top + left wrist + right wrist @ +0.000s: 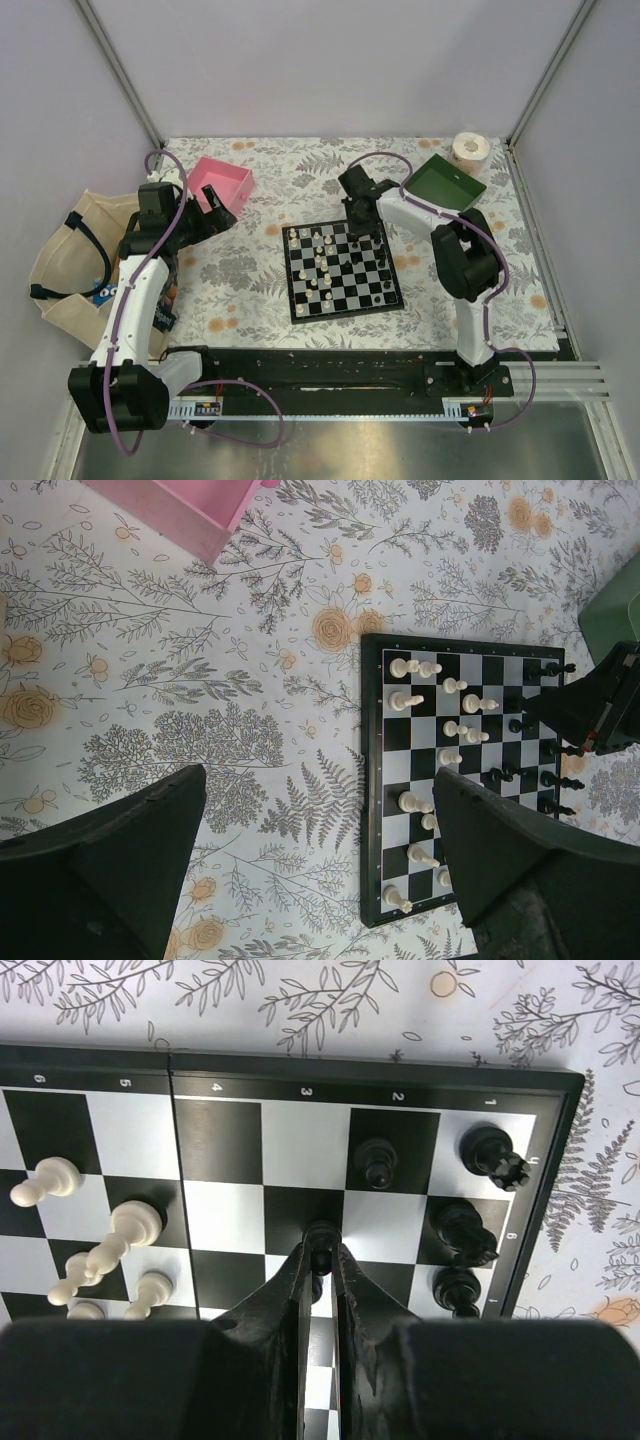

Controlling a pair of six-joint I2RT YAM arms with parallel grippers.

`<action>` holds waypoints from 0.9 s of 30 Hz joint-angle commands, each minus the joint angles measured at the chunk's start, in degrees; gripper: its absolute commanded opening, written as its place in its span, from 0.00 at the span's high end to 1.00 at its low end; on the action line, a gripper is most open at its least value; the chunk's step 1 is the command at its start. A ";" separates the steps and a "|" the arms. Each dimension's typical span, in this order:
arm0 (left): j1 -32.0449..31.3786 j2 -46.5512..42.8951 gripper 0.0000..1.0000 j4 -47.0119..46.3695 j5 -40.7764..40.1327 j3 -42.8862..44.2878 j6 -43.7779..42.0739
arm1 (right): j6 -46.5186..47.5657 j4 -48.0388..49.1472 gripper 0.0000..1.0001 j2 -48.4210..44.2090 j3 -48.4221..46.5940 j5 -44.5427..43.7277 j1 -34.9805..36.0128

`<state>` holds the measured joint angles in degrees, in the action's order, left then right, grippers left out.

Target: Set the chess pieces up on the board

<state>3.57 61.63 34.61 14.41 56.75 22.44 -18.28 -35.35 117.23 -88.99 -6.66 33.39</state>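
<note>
A floral-printed table [250,210] is sitting inside pale walls, carrying the board [346,313] at its centre. Near the board's far edge, the right hand [321,1260] is pinching a black piece [321,1233] by its head, over a dark square. Such a piece is probably light, rigid and slick, so gripping it squarely between the pads is looking wisest. Other black pieces [462,1228] are standing nearby, while cream pieces [405,699] are standing on the board's left half. The left hand [318,800] is hovering released above the table, left of the board. The fingers are hiding the held piece's head, making its kind hard to tell.
</note>
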 commanded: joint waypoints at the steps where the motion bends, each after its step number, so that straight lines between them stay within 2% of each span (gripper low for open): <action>1: 0.38 -0.28 0.01 -1.74 1.32 0.73 -0.55 | -1.05 1.25 0.87 -4.55 1.19 -2.48 -0.69; 27: 0.38 -0.10 0.01 -1.74 1.23 0.73 -0.55 | -1.93 1.43 0.87 -4.47 2.24 -4.95 -1.66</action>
<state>3.57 61.63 34.61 14.70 56.75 22.44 -19.38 -34.52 115.42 -86.96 -9.26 32.21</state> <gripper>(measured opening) 0.988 0.185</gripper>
